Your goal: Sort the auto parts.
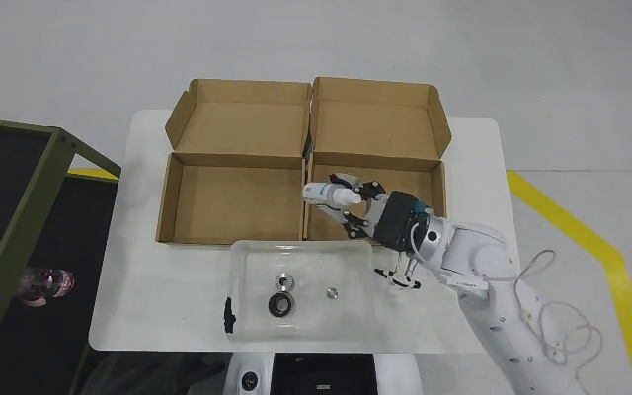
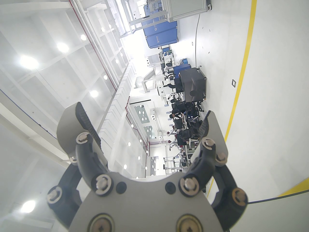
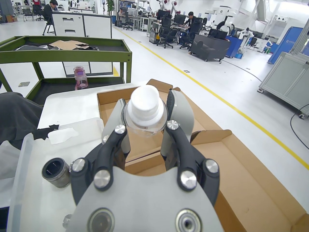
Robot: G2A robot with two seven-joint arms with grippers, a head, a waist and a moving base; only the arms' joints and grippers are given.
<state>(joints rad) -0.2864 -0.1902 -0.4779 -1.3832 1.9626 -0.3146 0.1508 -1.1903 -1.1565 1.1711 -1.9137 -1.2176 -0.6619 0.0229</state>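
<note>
Over the near right corner of the right cardboard box (image 1: 405, 183), your right arm comes in from the box's near right side, forearm slanting across that corner with the wrist angled toward the box's left wall. Your right gripper (image 1: 341, 197) is clamped on a small clear bottle (image 1: 326, 193) with a white cap. The bottle lies nearly level between the fingers (image 3: 179, 107), its base pointing past the fingertips toward the box's left wall.

That left wall touches the left cardboard box (image 1: 232, 202), and the base sits about over the seam. The right box's floor is bare, its lid stands open on the far side, and its right half has free room. Along the box's near wall runs the clear plastic bin (image 1: 247, 259). It holds a cylindrical bearing (image 3: 54, 170) and two small silver parts (image 1: 332, 291), all well apart from the bottle.

Your left gripper (image 2: 143, 112) has its fingers spread, holds nothing and points up into the hall.
</note>
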